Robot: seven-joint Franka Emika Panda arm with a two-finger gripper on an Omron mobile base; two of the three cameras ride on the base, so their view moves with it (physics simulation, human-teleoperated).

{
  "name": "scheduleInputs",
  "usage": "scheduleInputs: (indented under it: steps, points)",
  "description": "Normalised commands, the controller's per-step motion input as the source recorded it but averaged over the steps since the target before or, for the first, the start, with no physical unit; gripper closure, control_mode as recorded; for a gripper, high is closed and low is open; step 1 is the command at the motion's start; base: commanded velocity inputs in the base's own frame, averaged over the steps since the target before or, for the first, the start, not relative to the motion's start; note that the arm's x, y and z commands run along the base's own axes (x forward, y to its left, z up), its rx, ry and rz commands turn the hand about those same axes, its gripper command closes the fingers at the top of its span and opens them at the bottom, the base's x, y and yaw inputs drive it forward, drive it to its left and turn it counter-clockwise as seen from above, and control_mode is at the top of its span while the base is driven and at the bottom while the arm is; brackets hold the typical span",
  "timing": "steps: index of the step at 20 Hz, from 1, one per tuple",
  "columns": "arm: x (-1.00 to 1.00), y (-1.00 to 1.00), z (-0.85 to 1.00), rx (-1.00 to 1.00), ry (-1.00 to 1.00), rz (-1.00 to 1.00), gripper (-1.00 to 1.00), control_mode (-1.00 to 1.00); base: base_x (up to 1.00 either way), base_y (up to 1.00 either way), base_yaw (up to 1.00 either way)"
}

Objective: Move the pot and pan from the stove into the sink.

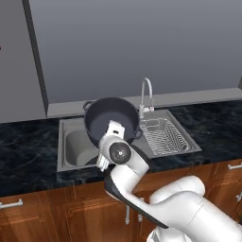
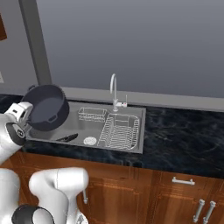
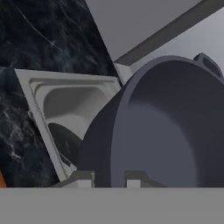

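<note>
The dark grey pot (image 1: 111,116) (image 2: 46,107) (image 3: 166,131) hangs tilted above the left part of the sink (image 1: 75,146) (image 2: 87,127) (image 3: 65,100), its opening turned toward the cameras. My gripper (image 1: 116,128) (image 2: 27,111) (image 3: 109,177) is shut on the pot's near rim, one finger inside the wall and one outside. The black pan (image 2: 66,138) (image 3: 65,142) lies in the basin under the pot and is mostly hidden by it. The stove is out of view.
A wire dish rack (image 1: 163,137) (image 2: 120,131) fills the sink's right half, with a small wire basket (image 2: 92,114) to its left. The curved faucet (image 1: 146,92) (image 2: 113,89) rises at the back rim. Dark marbled counter (image 1: 28,142) (image 2: 183,131) surrounds the sink.
</note>
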Motion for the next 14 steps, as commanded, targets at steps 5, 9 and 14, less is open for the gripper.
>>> scheduleInputs:
  steps: [5, 9, 14]
  points:
    - [0.49, 0.05, -0.09, 0.01, 0.04, -0.03, 1.00, -1.00, 0.00, 0.00, 0.00]
    - [0.43, 0.16, -0.09, 0.00, 0.03, -0.03, 1.00, -1.00, 0.00, 0.00, 0.00]
    - [0.42, 0.26, -0.15, 0.00, 0.09, -0.04, 1.00, -1.00, 0.00, 0.00, 0.00]
